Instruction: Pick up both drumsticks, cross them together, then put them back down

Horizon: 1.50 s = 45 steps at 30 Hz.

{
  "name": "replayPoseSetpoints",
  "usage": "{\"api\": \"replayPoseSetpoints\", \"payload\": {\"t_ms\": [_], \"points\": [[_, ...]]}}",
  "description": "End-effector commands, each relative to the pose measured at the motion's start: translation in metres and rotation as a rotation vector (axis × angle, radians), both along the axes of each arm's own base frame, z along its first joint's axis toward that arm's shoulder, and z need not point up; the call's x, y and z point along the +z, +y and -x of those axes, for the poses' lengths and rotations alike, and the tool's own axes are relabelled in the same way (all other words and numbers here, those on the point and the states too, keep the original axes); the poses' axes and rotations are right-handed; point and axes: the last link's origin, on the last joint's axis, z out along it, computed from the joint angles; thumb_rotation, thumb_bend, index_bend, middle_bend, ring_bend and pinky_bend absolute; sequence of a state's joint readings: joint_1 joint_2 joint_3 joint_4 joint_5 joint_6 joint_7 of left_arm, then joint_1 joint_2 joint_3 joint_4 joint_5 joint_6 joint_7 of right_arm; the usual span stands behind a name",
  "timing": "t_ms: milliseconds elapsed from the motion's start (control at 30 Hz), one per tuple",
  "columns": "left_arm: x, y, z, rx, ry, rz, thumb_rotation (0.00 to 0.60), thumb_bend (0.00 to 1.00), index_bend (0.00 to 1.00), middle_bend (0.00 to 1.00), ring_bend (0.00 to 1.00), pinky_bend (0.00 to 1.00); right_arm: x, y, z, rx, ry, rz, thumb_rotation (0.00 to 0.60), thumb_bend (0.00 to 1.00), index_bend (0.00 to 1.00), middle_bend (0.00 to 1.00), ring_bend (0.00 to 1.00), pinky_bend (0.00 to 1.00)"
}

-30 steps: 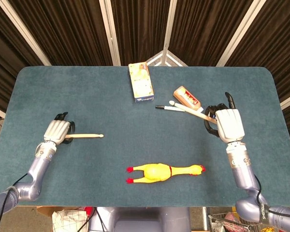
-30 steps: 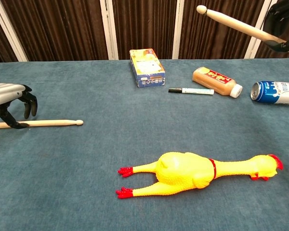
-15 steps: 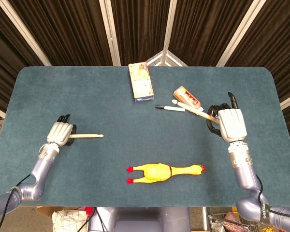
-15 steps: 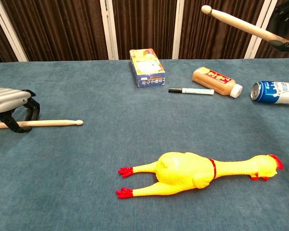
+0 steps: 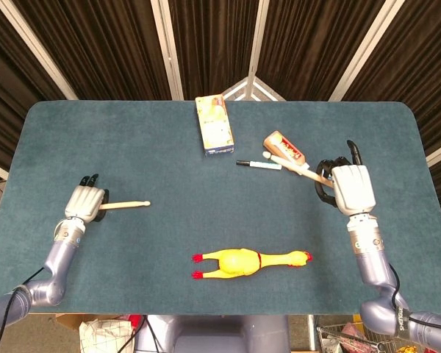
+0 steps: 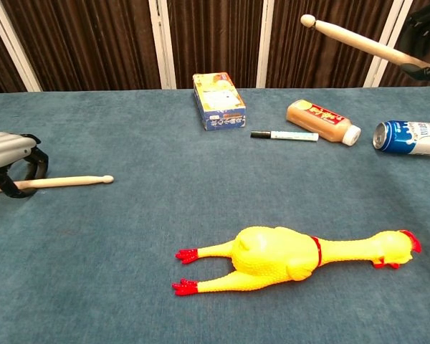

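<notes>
Left robot hand point(image 5: 84, 201): it sits at the left edge of the frame in both views, low over the bench point(image 5: 132, 147). My fingers point(image 6: 18, 175) are curled around the butt end of the left drumstick, so I am holding it.

Left drumstick point(image 5: 125, 204): it points toward the right of the frame, with the round tip free. In the chest view the tip seems a little above the cloth, but I cannot tell for sure.

Right robot hand point(image 5: 350, 188): it is at the right side of the head view and at the upper right corner of the chest view, well above the bench. My fingers are wrapped around the thick end of the right drumstick.

Right drumstick point(image 6: 358, 41): it is in the air, tilted, with the tip toward the upper middle of the chest view.

Rubber chicken point(image 5: 250, 260): yellow with red feet, it lies flat at the lower middle of the frame.

Box point(image 5: 214, 124): it lies at the top middle of the bench.

Marker point(image 6: 284, 135): it lies just in front of the bottle point(image 6: 322, 120), which lies on its side.

Can point(image 6: 410, 137): blue, on its side at the right edge of the chest view.
</notes>
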State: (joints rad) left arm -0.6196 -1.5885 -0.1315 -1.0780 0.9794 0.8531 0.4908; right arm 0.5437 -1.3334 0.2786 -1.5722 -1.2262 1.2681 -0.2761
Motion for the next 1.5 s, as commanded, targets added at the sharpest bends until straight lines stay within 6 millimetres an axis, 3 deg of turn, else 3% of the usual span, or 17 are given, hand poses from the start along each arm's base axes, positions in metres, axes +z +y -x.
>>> {"api": "replayPoseSetpoints", "payload": {"t_ms": [33, 200, 400, 767, 1500], "points": [[0.005, 0.000, 0.003, 0.017, 0.009, -0.007, 0.600, 0.40, 0.47, 0.44, 0.05, 0.10, -0.001, 0.000, 0.000, 0.000, 0.001, -0.003, 0.600, 0.51, 0.69, 0.60, 0.42, 0.05], [0.010, -0.001, 0.004, 0.038, 0.032, -0.003, 0.600, 0.40, 0.42, 0.36, 0.03, 0.10, -0.005, -0.001, -0.002, 0.001, 0.005, -0.007, 0.600, 0.51, 0.69, 0.60, 0.42, 0.05], [0.014, -0.002, 0.003, 0.051, 0.080, 0.007, 0.600, 0.40, 0.41, 0.34, 0.02, 0.10, -0.005, 0.003, -0.003, 0.008, 0.015, -0.009, 0.600, 0.51, 0.69, 0.60, 0.42, 0.05], [0.019, -0.002, -0.003, 0.033, 0.073, -0.014, 0.600, 0.40, 0.48, 0.41, 0.03, 0.10, -0.006, 0.001, 0.001, -0.001, 0.015, -0.007, 0.600, 0.51, 0.69, 0.60, 0.43, 0.05], [0.012, -0.004, -0.006, 0.029, 0.128, -0.023, 0.600, 0.40, 0.51, 0.47, 0.04, 0.10, -0.004, 0.005, 0.007, -0.007, 0.018, -0.007, 0.600, 0.51, 0.69, 0.60, 0.43, 0.05]]}}
